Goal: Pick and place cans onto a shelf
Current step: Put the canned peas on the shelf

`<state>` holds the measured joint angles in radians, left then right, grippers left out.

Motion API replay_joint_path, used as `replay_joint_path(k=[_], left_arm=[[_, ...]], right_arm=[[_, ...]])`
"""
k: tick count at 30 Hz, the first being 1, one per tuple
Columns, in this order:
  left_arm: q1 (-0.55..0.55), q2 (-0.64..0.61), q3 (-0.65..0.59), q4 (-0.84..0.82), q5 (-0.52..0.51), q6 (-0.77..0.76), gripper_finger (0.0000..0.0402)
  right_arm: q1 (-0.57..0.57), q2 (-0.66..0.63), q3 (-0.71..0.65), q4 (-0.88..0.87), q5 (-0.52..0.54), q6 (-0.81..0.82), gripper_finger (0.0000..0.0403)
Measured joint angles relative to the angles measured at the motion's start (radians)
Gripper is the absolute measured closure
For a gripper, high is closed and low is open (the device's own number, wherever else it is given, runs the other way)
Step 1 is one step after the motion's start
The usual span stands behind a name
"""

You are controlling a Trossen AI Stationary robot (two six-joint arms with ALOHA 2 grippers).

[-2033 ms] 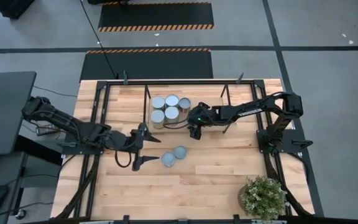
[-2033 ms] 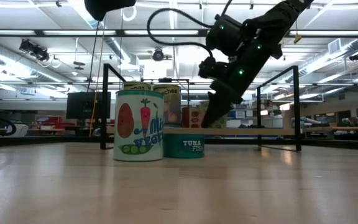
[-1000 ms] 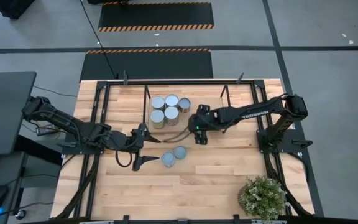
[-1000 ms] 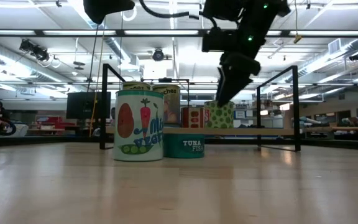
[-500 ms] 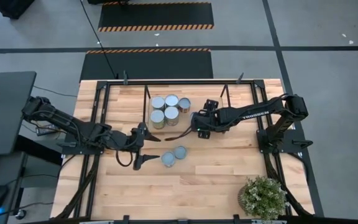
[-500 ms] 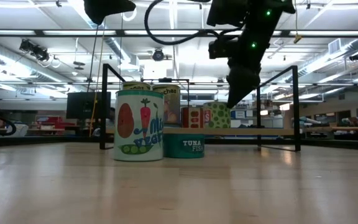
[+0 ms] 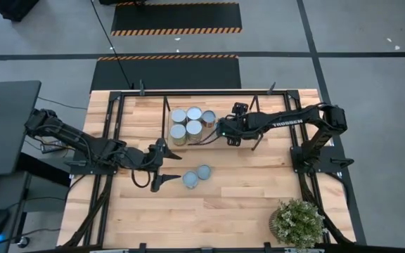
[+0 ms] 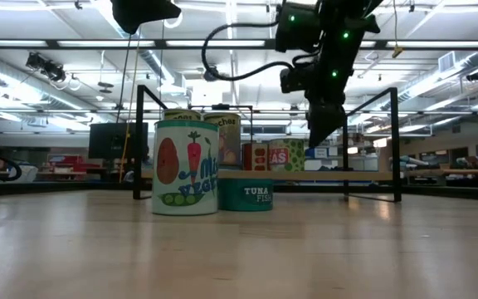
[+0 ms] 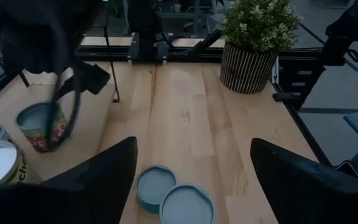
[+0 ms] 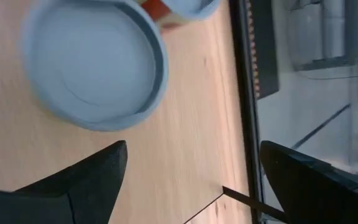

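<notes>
2 cans (image 7: pixel 196 176) stand upright on the open table, near of the shelf (image 7: pixel 167 105), which carries 6. Left gripper (image 7: pixel 176 167): fingers spread, empty, just left of the pair, nearer. Right gripper (image 7: pixel 219 130): spread, empty, above the shelf, farther.

tabletop (image 7: pixel 259 190): light wood planks | vegetable can (image 8: pixel 186 167): white label, red and orange vegetables, green peas | tuna can (image 8: pixel 246 194): teal, white lettering | plant pot (image 9: pixel 248 68): black-and-white stripes, green foliage | shelf (image 8: pixel 140 141): black rods
</notes>
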<state>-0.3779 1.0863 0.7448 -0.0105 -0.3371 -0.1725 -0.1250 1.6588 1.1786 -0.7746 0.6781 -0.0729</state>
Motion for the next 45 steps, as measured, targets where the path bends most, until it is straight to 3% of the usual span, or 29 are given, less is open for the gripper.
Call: replay_joint_path(k=[13,19,28,45], left_arm=[[0.000,0.000,0.000,-0.002,0.000,0.000,0.0083],[0.000,0.000,0.000,-0.003,0.000,0.000,0.0083],[0.000,0.000,0.000,-0.019,0.000,-0.001,0.0083],[-0.002,0.000,0.000,-0.019,0.000,-0.001,0.0083]], right_arm=[[-0.158,0.000,0.000,0.167,-0.221,-0.273,0.0030],[-0.175,0.000,0.000,0.216,-0.256,-0.389,0.0030],[-0.158,0.000,0.000,0.229,-0.346,-0.380,0.0030],[-0.105,0.000,0.000,0.275,-0.384,-0.347,0.0030]])
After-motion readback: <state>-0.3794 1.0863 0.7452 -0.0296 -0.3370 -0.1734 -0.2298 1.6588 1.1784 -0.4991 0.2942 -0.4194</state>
